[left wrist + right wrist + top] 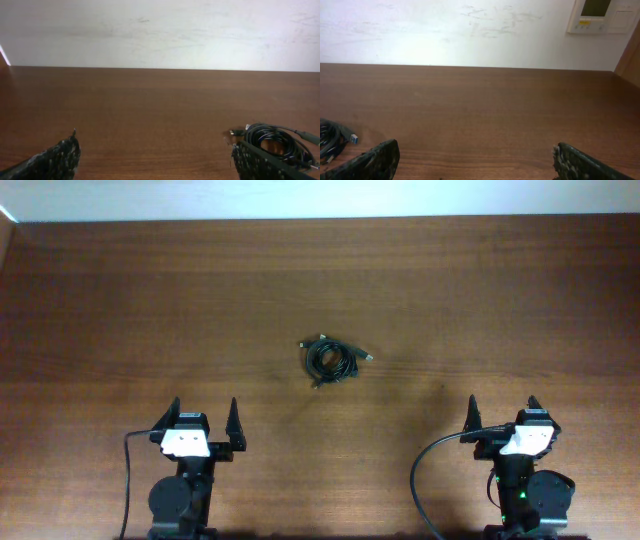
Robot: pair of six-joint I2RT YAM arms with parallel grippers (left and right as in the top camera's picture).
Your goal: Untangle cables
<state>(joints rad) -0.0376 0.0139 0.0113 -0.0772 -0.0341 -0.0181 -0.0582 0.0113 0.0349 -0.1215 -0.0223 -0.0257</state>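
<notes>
Both jaws are spread wide and empty: left gripper [205, 408] and right gripper [503, 405] sit at the near edge. We reckon it's step one. The cables [335, 360] lie coiled in the middle, well apart from both, so next means reaching in. Brown wooden table [500, 280], scuffed white wall [150, 30] behind.

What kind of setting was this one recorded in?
Likely an indoor lab or office room: a wood-grain table stands against a plain white wall, and a wall-mounted control panel, thermostat-like, hangs on that wall.
</notes>
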